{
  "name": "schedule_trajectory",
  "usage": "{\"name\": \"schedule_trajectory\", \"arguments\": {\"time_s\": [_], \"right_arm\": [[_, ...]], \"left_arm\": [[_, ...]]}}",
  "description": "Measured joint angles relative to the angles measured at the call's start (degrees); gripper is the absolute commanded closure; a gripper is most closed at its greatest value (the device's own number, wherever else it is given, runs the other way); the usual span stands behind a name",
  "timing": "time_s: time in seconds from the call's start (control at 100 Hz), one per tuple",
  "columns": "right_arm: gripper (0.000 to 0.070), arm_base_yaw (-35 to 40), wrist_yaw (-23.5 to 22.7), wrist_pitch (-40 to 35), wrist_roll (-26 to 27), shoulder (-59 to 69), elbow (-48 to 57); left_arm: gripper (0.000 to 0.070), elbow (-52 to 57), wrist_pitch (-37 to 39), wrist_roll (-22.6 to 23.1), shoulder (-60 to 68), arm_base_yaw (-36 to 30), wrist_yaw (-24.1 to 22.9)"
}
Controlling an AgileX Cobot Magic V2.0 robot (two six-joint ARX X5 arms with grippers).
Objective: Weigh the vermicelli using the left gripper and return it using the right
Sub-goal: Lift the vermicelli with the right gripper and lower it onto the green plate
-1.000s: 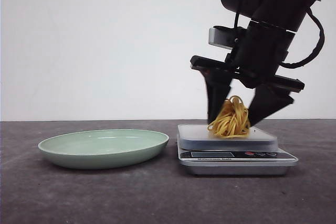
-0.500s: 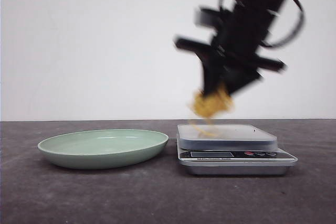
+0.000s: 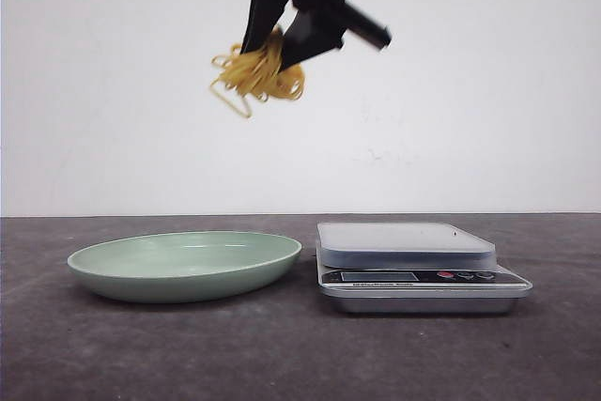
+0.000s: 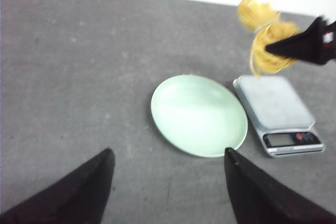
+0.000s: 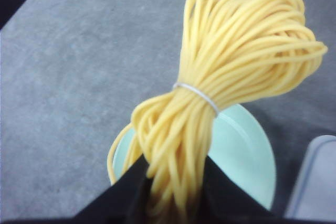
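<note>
The right claw (image 3: 278,44) is clamped on the vermicelli (image 3: 256,75), high above the pale green plate (image 3: 141,284) and left of the kitchen scale (image 3: 413,269). The left claw (image 4: 167,163) hangs spread and empty. Best lower gently, probably centring over the plate, before releasing.

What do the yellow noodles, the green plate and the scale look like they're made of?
The noodles: smooth, rubbery-looking yellow strands tied by a thin band; possibly a plastic prop rather than real food.
The plate: pale green with a soft sheen, either glazed ceramic or melamine.
The scale: silvery body, brushed metal or metal-look plastic, with a pale, frosted-looking top.
</note>
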Motion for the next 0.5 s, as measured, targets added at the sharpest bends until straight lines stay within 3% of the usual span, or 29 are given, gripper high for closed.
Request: {"name": "schedule_trajectory", "arguments": {"time_s": [0.5], "right_arm": [[0.07,2.8,-3.5,4.1,4.5,16.2,0.0]], "left_arm": [[0.0313,0.0,0.6,0.0,0.0,0.0,0.0]]}}
